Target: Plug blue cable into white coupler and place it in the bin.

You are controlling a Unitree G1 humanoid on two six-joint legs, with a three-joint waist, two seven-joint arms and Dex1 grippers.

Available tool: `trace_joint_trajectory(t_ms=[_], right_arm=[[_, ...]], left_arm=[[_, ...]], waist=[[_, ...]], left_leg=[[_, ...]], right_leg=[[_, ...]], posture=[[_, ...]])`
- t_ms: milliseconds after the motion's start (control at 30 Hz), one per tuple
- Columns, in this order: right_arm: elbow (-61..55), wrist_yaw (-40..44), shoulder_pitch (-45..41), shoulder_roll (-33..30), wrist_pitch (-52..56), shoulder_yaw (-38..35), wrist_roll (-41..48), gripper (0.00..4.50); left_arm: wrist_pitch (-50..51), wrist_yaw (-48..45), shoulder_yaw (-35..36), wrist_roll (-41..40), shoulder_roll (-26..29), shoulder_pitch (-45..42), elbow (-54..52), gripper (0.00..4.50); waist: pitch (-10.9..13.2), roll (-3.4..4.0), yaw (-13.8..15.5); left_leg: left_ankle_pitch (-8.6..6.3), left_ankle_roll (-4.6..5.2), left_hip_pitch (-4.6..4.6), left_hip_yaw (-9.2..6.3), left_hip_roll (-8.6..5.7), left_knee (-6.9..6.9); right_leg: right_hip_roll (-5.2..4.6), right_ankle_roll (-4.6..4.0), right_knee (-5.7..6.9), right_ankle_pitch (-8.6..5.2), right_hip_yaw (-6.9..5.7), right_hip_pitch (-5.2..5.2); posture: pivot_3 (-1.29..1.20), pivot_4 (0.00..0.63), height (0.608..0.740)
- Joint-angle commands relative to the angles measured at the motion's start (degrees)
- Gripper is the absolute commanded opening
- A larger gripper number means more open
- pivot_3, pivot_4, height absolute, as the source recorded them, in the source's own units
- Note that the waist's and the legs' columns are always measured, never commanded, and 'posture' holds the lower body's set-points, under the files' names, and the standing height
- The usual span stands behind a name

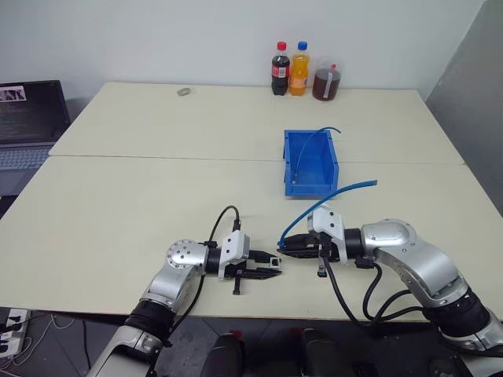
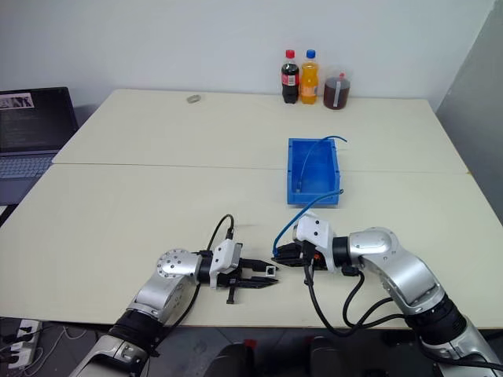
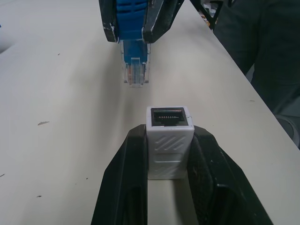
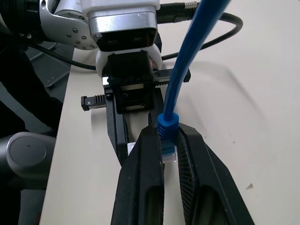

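Mating is the step in hand: the left gripper [image 1: 271,262] is clamped on the coupler [image 3: 169,140], socket outward, and the right gripper [image 1: 284,243] pinches the cable [image 4: 168,125] by its boot, plug just short of the socket and slightly off line. Next, I'd say, align and push home. Beyond the jaws, the bin [image 1: 331,182] holds another blue cable [image 1: 308,144].

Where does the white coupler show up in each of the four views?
Left eye: white coupler in the left claw, near the table's front edge.
Right eye: same.
Left wrist: centre.
Right wrist: white sliver behind the fingers.
Shared landmark: blue cable's plug.
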Motion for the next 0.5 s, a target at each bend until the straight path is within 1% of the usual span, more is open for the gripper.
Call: trace_joint_trajectory(t_ms=[33, 167, 300, 500], right_arm=[[-1.80, 0.32, 0.59, 0.70, -1.77, -0.52, -0.02, 0.13], [-1.60, -0.11, 1.10, 1.76, -3.60, -0.45, -0.64, 0.13], [-1.11, -0.50, 2.09, 2.49, -5.44, 0.11, -2.25, 0.13], [0.03, -0.18, 3.29, 3.72, -7.71, 0.84, -3.70, 0.13]], left_arm=[[3.22, -1.74, -2.70, 2.72, 1.52, 0.92, 2.22, 0.80], [4.55, -2.23, -2.69, 2.80, 1.81, -0.13, 2.82, 0.80], [3.76, -2.72, -2.90, 3.17, 2.03, 0.11, 2.80, 0.80], [1.02, -0.47, -2.58, 4.22, 1.94, 1.30, 3.46, 0.80]], waist=[[0.00, 0.00, 0.00], [0.00, 0.00, -0.07], [0.00, -0.01, -0.08], [-0.01, -0.01, -0.07]], left_leg=[[0.00, 0.00, 0.00, 0.00, 0.00, 0.00], [0.00, 0.00, 0.00, 0.01, 0.00, 0.00], [0.00, 0.00, 0.00, 0.01, 0.00, 0.00], [0.00, 0.00, 0.02, 0.00, 0.02, -0.01]], right_leg=[[0.00, 0.00, 0.00, 0.00, 0.00, 0.00], [0.00, 0.00, 0.00, 0.00, 0.01, 0.00], [0.01, 0.00, 0.01, 0.00, 0.01, 0.00], [0.02, -0.02, 0.01, 0.01, 0.00, 0.00]], posture=[[0.00, 0.150, 0.740], [0.00, 0.150, 0.740], [0.00, 0.150, 0.740], [0.00, 0.150, 0.740]])
